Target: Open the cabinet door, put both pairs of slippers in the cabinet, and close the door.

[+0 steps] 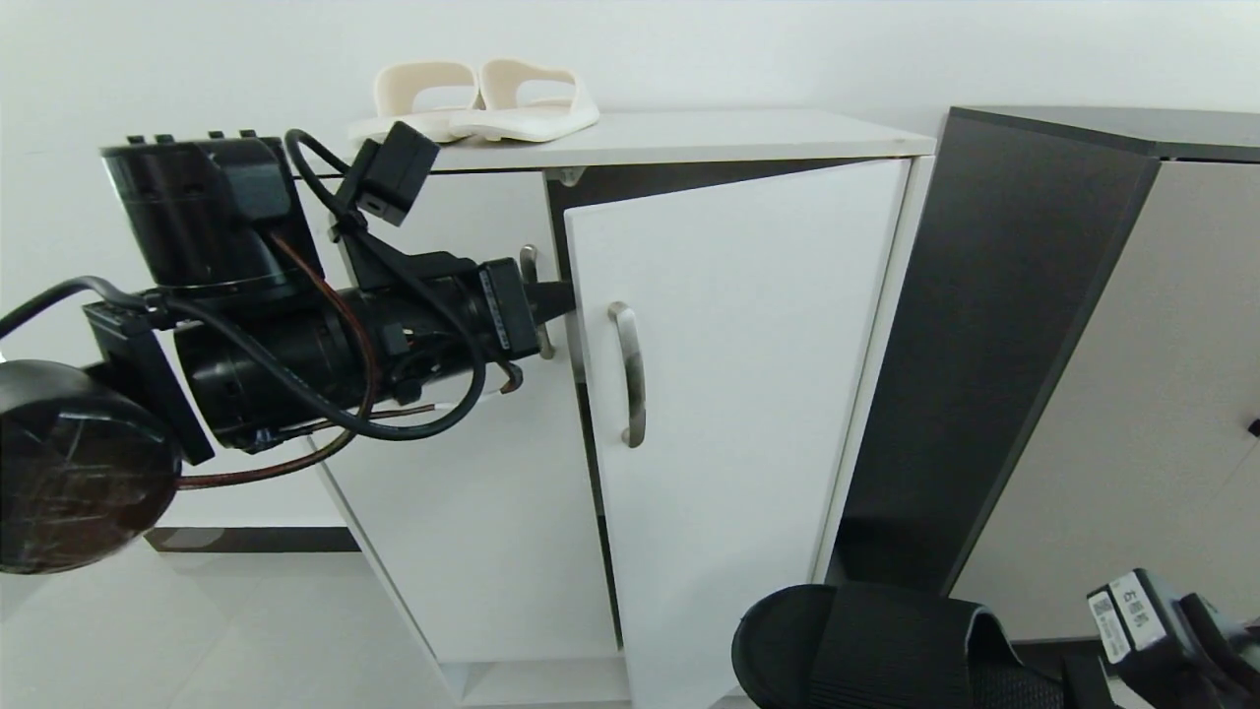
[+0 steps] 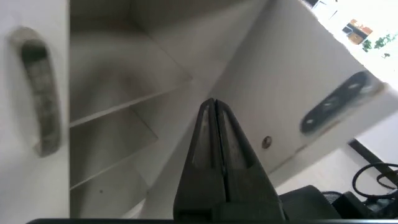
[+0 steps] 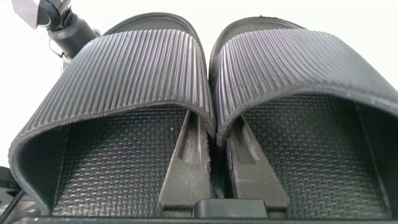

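Observation:
The white cabinet has its right door ajar, while the left door is closed. My left gripper is shut, and its tips sit in the gap behind the right door's inner edge, level with the door handle. In the left wrist view the shut fingers point at the shelves inside. A pair of cream slippers lies on the cabinet top. My right gripper is shut on the black slippers, with one finger inside each, pinching their inner walls together. The black slippers hang low in front of the cabinet.
A dark-sided grey cabinet stands right beside the white one on the right. The left door's handle is close by my left gripper. A white wall lies behind, and pale floor lies to the left.

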You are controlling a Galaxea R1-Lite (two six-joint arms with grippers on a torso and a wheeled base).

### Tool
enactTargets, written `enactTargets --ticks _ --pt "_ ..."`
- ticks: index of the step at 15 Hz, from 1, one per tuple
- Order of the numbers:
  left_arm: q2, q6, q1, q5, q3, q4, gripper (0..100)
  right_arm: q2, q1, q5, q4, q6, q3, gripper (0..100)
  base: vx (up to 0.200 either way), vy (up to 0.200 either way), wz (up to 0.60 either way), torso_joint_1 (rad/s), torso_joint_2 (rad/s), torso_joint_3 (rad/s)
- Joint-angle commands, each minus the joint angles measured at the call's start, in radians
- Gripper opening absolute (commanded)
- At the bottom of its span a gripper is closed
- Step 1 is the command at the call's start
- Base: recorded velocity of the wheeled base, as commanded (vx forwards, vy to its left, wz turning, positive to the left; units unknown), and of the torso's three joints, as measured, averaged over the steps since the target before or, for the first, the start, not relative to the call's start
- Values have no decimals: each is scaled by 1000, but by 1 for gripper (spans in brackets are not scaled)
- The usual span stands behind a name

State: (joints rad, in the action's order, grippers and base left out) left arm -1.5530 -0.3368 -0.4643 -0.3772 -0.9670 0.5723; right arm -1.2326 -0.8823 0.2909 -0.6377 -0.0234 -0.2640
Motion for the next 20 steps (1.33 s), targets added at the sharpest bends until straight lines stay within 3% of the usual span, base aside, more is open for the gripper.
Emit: enactTargets --ticks 1,4,5,7,9,12,13,15,17,18,20 --pt "-36 1 -14 3 10 1 0 12 -23 2 3 14 34 0 -200 0 0 7 -2 2" --pt "8 4 -79 9 67 6 0 24 -37 59 3 60 66 0 -200 0 0 5 1 1" --pt "45 25 -132 47 106 8 0 30 -37 94 3 66 91 0 -200 0 0 2 -7 2" --pt "77 42 -166 77 134 23 0 27 -37 133 3 89 101 0 -200 0 0 -2 2 0" --pt "77 38 -162 77 136 27 0 22 -37 133 3 89 98 0 -100 0 0 1 1 -1" --pt "82 44 -73 83 162 26 0 -27 -40 103 10 86 75 0 0 0 0 0 0 0" --pt "99 50 -57 84 186 27 0 -44 -47 80 30 76 32 0 0 0 0 0 0 0" --pt "134 51 -30 106 218 27 0 -64 -118 -30 121 -69 -80 0 0 0 0 0 0 0" --pt "180 51 -19 184 235 27 0 -137 -162 -150 158 -204 -193 0 0 0 0 0 0 0" --pt "220 53 -17 251 252 26 0 -205 -165 -248 156 -239 -254 0 0 0 0 0 0 0" --pt "324 90 -14 339 312 18 0 -303 -165 -429 156 -332 -365 0 0 0 0 0 0 0"
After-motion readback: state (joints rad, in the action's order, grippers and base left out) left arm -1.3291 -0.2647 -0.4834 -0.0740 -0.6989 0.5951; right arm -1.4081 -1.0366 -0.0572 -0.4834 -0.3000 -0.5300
